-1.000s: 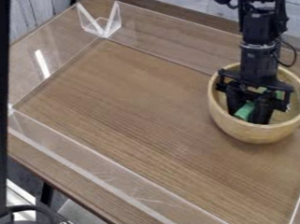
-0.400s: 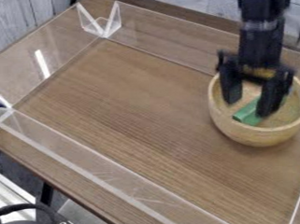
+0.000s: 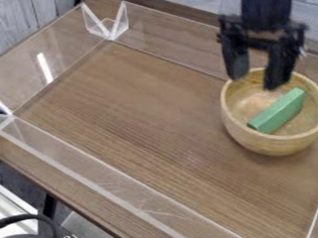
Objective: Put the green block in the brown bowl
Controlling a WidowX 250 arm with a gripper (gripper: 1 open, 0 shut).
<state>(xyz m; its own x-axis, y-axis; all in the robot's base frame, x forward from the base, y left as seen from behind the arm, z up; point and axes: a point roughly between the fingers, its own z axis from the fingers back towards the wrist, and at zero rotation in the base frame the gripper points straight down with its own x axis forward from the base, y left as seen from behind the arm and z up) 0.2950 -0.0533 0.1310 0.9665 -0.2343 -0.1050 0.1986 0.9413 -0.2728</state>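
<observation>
A: In the brown bowl (image 3: 273, 121), right side of the table: item one, the green block (image 3: 280, 111). Long slim bar, plain green, lying slantwise on the pale inside, one end up toward the far-right wall, the other down by the near-left wall. Nothing touching it but the bowl.

B: Item two, the bowl itself. Round, light wood, thick wall. Sits near the right edge of the wooden tabletop (image 3: 135, 122), upright.

A: Item three, the gripper (image 3: 264, 67). Above the bowl's rear rim, pointing mostly downward, fingers spread wide, nothing between them. Clear of the block and, so far as I can see, clear of the rim too.

B: Then I'd judge the placing done and the step in hand a plain retreat.

A: Agreed. To do it well: go straight up before any sideways travel, so a fingertip doesn't clip the thick rim and drag the bowl. Keep the fingers apart; closing now gains nothing.

B: Risk?

A: Small. The block leans on the sloped wall and might slide a little lower if the bowl is knocked, but it would stay inside.

B: Remaining stock: clear plastic walls (image 3: 71, 169) round the table, and a small clear angled piece (image 3: 107, 21) at the far-left corner. Neither concerns the job.
</observation>
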